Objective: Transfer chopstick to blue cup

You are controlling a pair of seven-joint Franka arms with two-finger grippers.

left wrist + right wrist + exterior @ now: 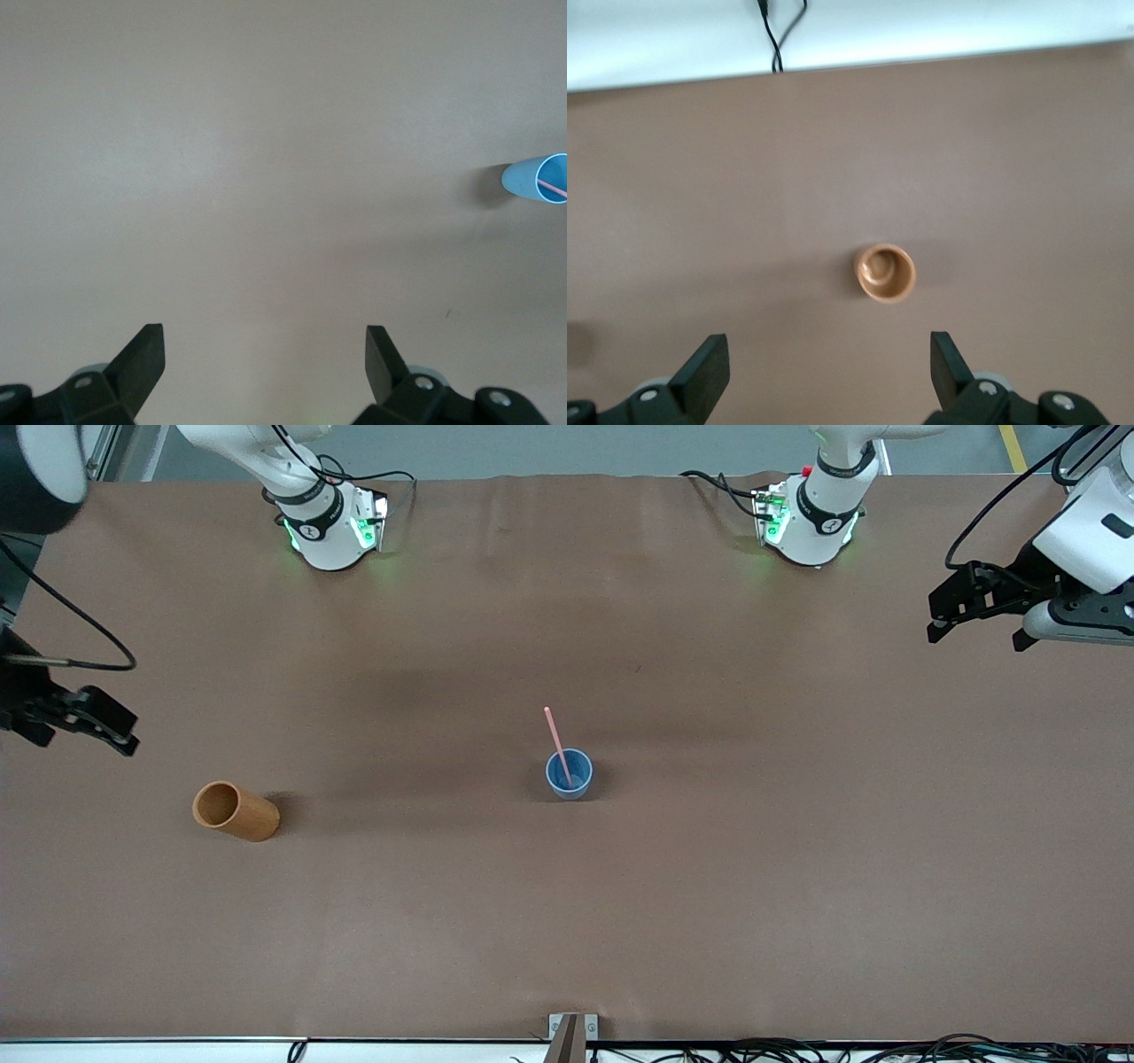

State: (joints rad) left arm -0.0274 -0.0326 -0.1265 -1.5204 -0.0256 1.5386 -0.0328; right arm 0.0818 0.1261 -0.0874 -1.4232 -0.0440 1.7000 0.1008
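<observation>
The thin pale-pink chopstick [557,742] already stands in the small round blue cup [569,774], which sits upright near the middle of the brown-covered table [567,921]. The stick's lower end rests inside the cup and its long axis leans away from the front camera, its free tip slanting slightly toward the right arm's end of the table. Judged from this, the transfer looks complete, so no further move seems to turn on reaching it.

The left gripper [974,631] hangs over the table edge at the left arm's end, fingers spread wide and empty; in the left wrist view the blue cup shows well apart from it. The right gripper [113,729] hangs over the right arm's end, likewise spread and holding nothing, near the upright orange-brown wooden cup [236,811], which looks empty. The left arm waits while the right arm moves, each well clear of the blue cup, the left arm perhaps slightly farther from it
</observation>
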